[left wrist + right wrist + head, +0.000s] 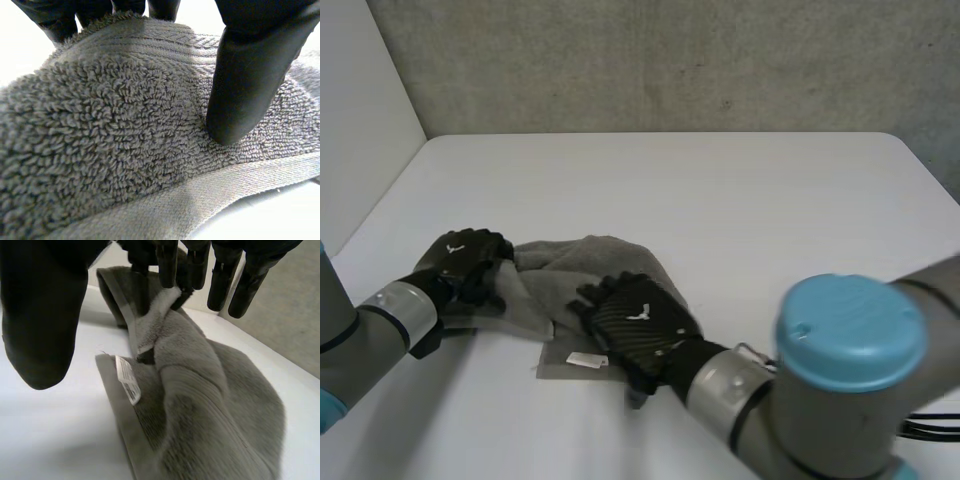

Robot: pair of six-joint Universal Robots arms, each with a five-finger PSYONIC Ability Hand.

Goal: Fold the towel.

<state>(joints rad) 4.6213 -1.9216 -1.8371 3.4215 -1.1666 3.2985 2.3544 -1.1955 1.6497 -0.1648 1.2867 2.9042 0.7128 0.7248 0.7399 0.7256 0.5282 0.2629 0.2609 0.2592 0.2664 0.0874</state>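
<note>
Lying bunched on the counter (740, 200), the grey towel (595, 262) is pinched at its edge by the left hand (465, 258); the right hand (638, 322) holds up a fold between its fingers.

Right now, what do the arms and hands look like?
The left arm and right arm are grey tubes, each with a silver band at the wrist. The right arm has a round light-blue cap. The left hand and right hand are black, each with a small white mark on its back. The right hand's back looks woven.
</note>
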